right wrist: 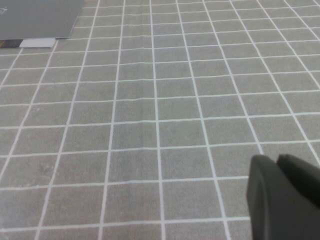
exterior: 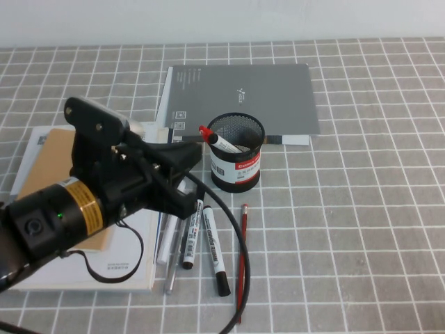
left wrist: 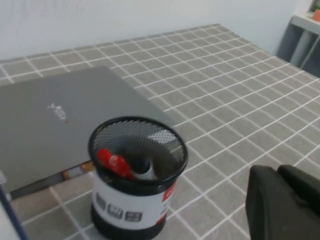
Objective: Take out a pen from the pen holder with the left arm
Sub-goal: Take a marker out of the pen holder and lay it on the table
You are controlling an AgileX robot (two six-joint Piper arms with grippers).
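Note:
A black mesh pen holder (exterior: 236, 163) with a red and white label stands mid-table. A white marker with a red cap (exterior: 215, 138) leans inside it, and the left wrist view shows the same cap (left wrist: 114, 162) in the holder (left wrist: 135, 180). My left gripper (exterior: 197, 149) hovers just left of the holder's rim at about rim height, shut and holding nothing; in the left wrist view its fingers (left wrist: 277, 172) press together. My right gripper (right wrist: 277, 162) appears only in the right wrist view, shut and empty above bare tiled table.
A grey folder (exterior: 240, 97) lies behind the holder. Stacked books (exterior: 42, 149) sit at the left under my left arm. Two black-and-white markers (exterior: 212, 247), a silver pen (exterior: 170, 264) and a red pencil (exterior: 242, 261) lie in front of the holder.

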